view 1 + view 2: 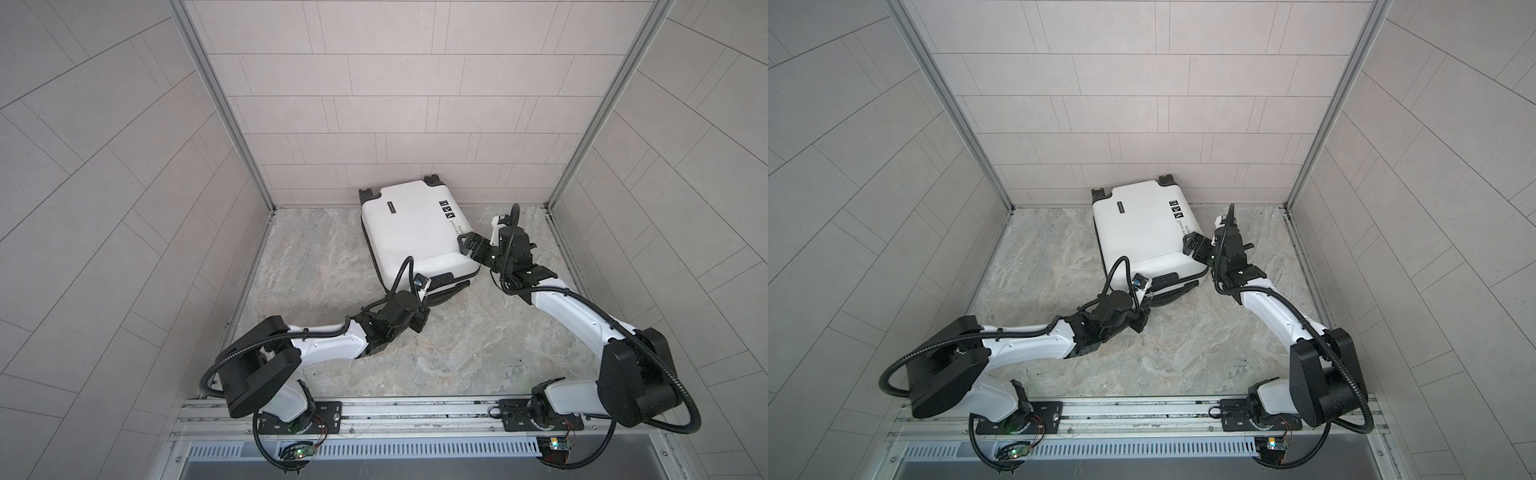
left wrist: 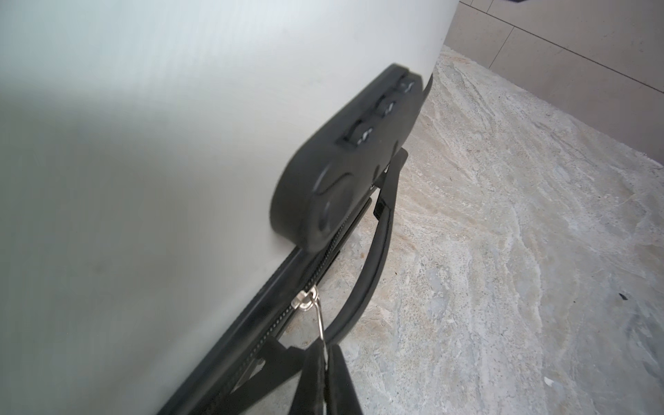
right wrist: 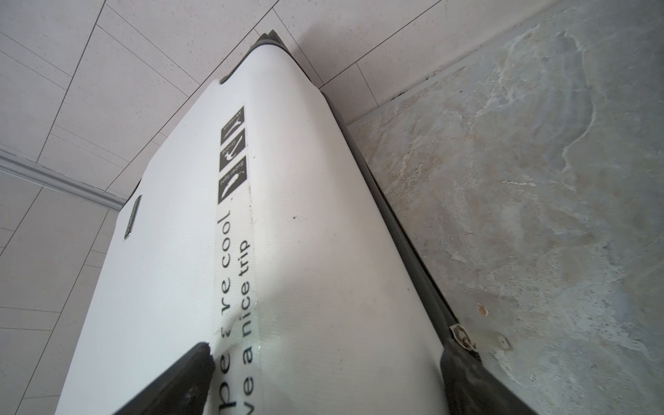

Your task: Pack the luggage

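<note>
One white suitcase (image 1: 415, 237) (image 1: 1144, 232) lies flat, lid down, on the marbled table (image 1: 478, 353) in both top views, its wheels toward the back wall.

Left wrist view: my left claw (image 2: 325, 363) is clenched on the silver zipper pull (image 2: 321, 323), near the combination lock (image 2: 345, 169).

Right wrist view: my right claw (image 3: 328, 350) stands released, spread wide astride the suitcase's corner.
</note>
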